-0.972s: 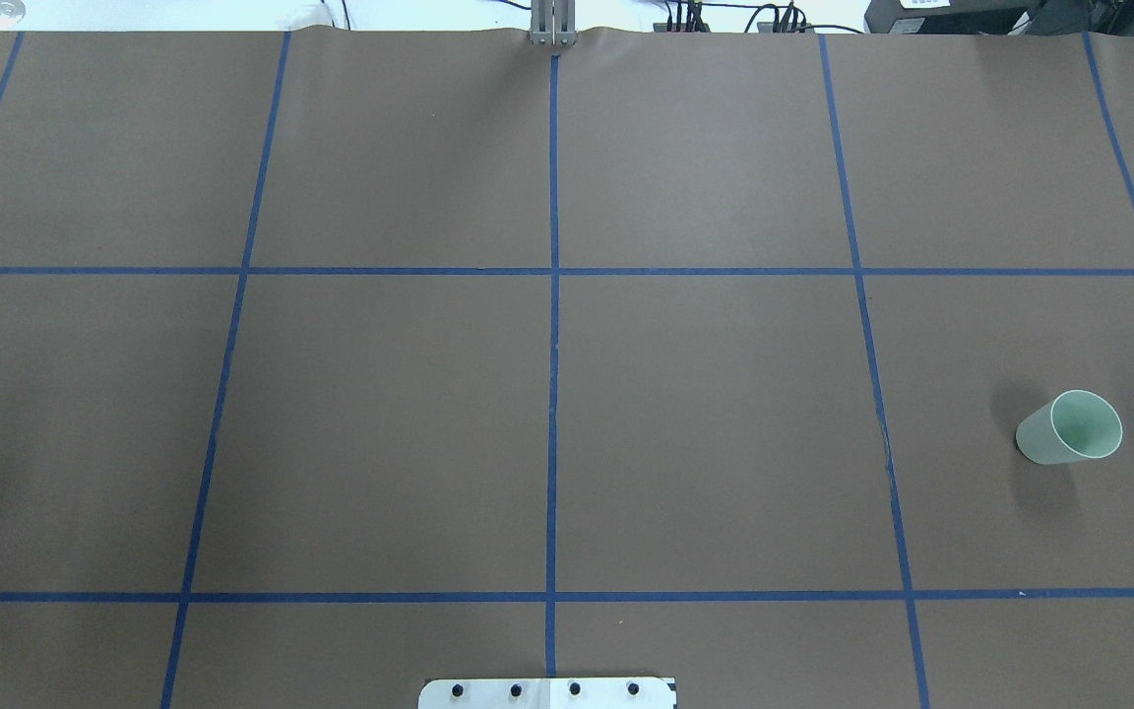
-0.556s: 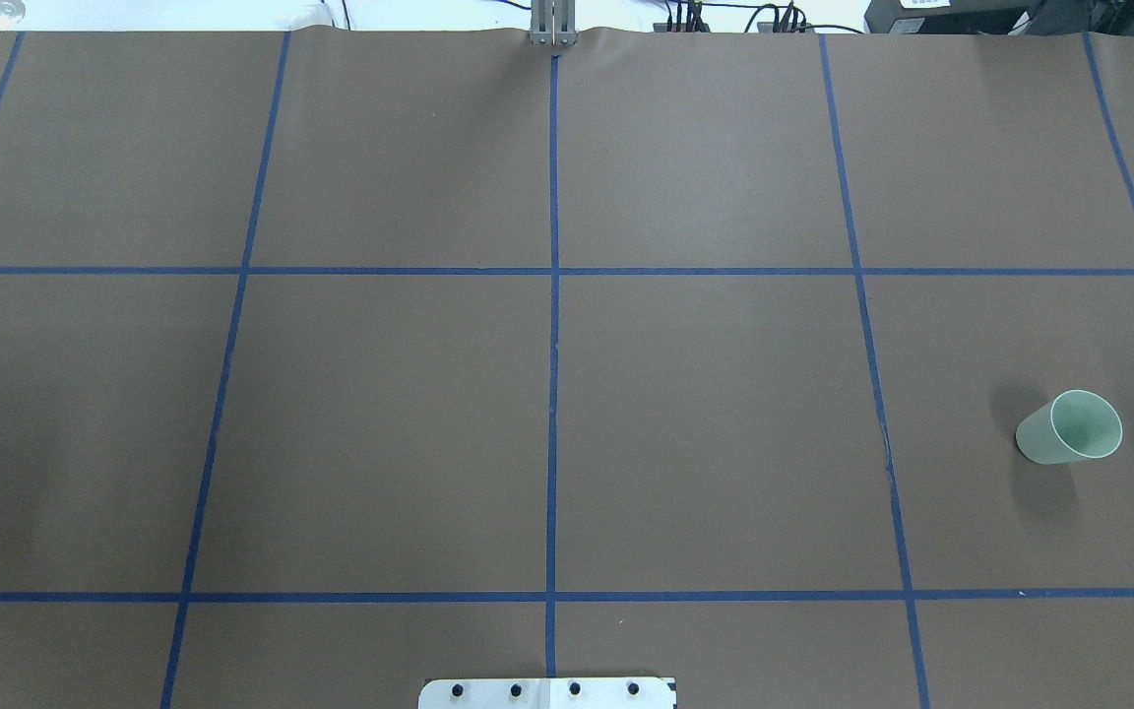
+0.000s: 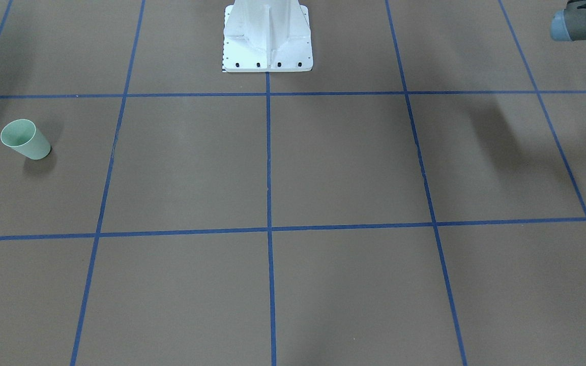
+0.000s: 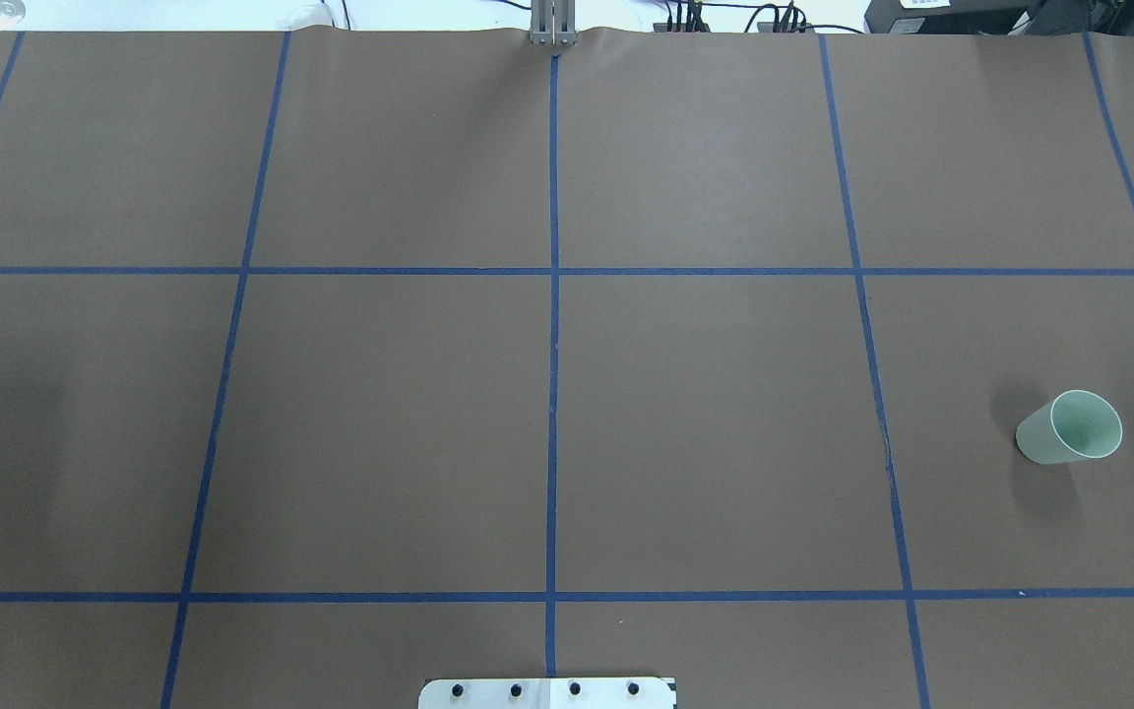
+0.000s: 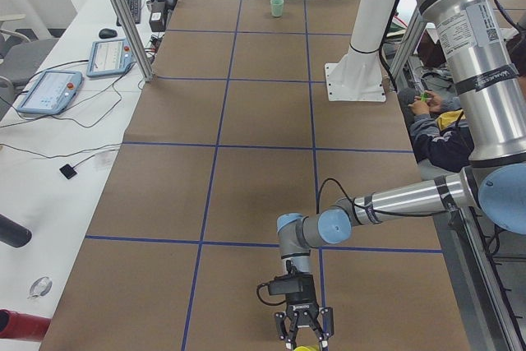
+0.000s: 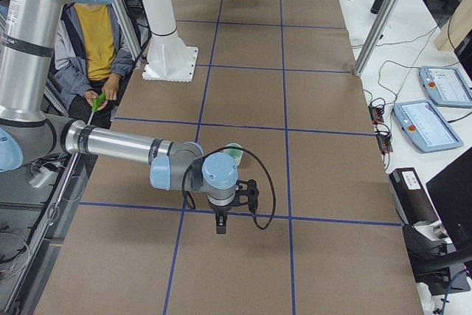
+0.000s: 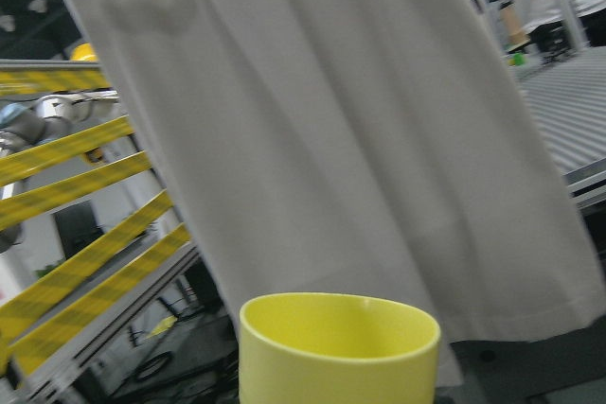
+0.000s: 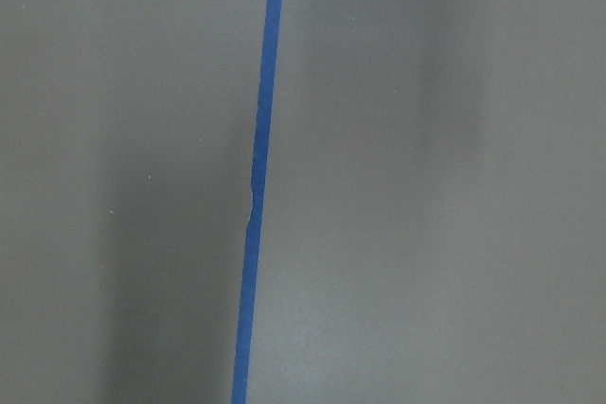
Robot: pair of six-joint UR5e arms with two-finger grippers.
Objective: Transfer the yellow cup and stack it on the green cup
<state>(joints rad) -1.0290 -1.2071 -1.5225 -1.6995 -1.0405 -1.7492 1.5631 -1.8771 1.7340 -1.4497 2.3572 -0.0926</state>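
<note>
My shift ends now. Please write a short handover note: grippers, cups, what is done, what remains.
The left gripper is at the left end of the table, right by the bright yellow plastic cup; open or shut, cannot tell.
The right gripper hangs over a blue tape line; state also unclear.
The pale green plastic cup stands upright on the robot's right side, empty.
Done: nothing stacked yet.
Left: carry the yellow cup across and set it into the green cup.

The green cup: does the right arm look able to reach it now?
Probably yes. The green cup stands alone, open end up, with nothing around it, and the right gripper hangs nearby, pointing down.
</note>
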